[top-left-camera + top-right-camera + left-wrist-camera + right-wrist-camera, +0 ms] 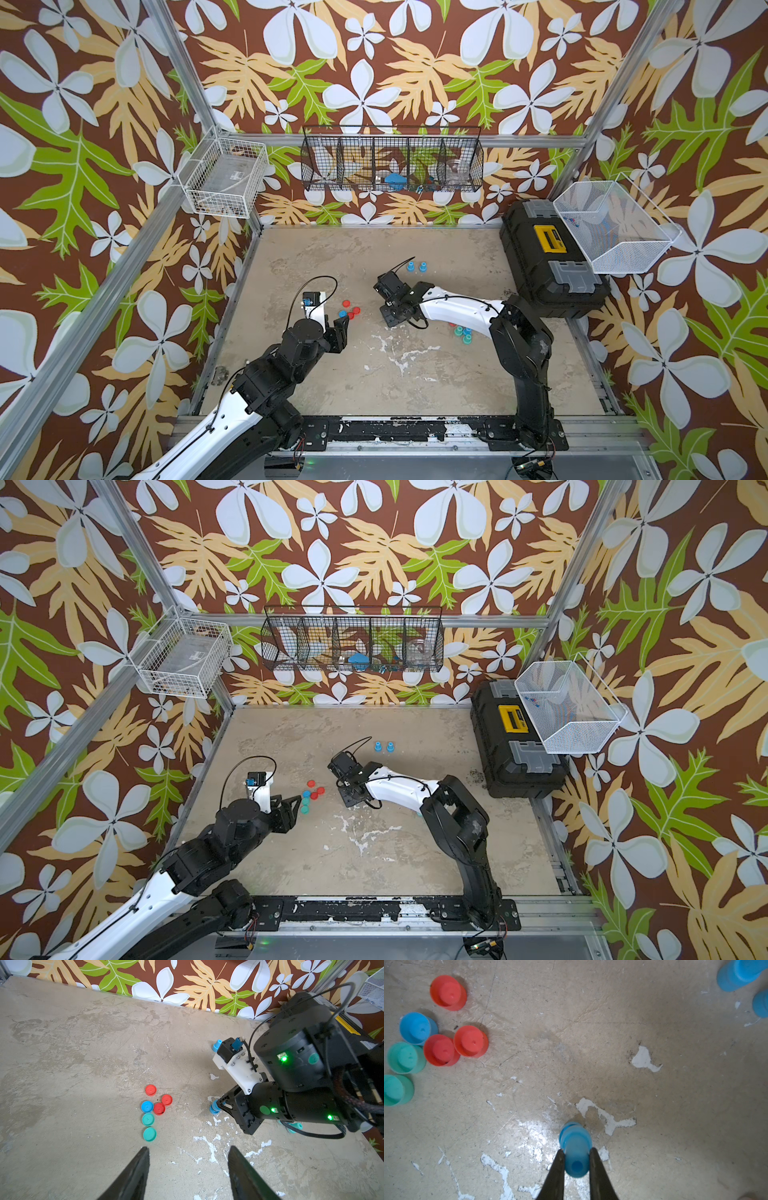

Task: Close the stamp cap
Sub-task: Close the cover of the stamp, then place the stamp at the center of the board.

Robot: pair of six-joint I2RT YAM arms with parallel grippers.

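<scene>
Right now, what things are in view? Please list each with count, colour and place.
red caps: three, red, cluster on table
blue cap: one, blue, same cluster
teal caps: two, teal, same cluster
standing stamps: two, blue, far middle of table
held stamp: one, blue, near table centre
other stamps: some, teal and blue, partly hidden under right arm
toolbox: one, black, table's far right
wire baskets: three, one black, two white, on walls
left gripper: one, black, open, empty
right gripper: one, black, shut on held stamp
</scene>
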